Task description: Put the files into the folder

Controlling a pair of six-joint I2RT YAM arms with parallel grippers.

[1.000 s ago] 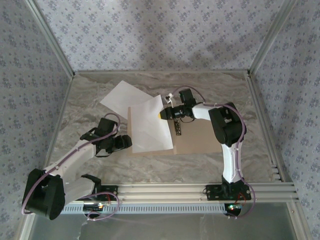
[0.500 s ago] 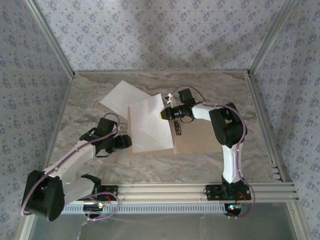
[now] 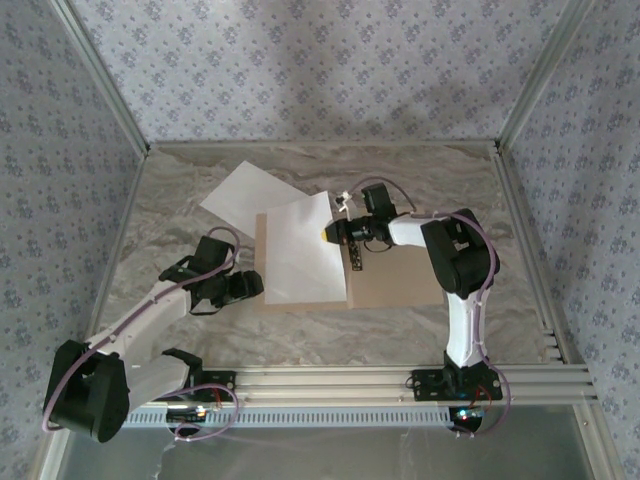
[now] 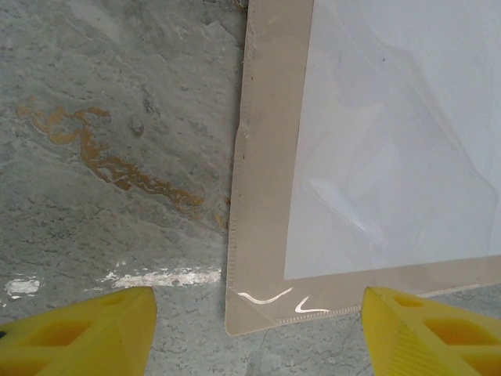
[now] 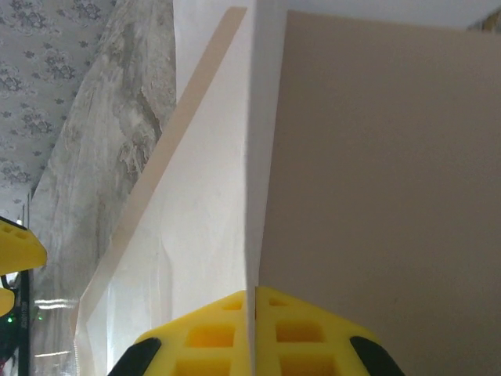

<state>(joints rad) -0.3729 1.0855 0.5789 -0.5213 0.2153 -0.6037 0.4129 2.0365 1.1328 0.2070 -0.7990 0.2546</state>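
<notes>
Top external: second sheet (image 3: 245, 195) behind folder (image 3: 400, 280).

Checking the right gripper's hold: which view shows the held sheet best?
Right wrist: the right gripper is shut on the sheet's edge, close up. Top view shows this small; left wrist shows the sheet's near corner on the folder.

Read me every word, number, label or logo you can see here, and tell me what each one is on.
No readable text anywhere.
top sheet: blank white.
second sheet: blank white.
folder: plain tan, no label.
dark strip by the right gripper: too small to tell whether it bears any marking.
wallpaper: flower pattern, no words.
</notes>
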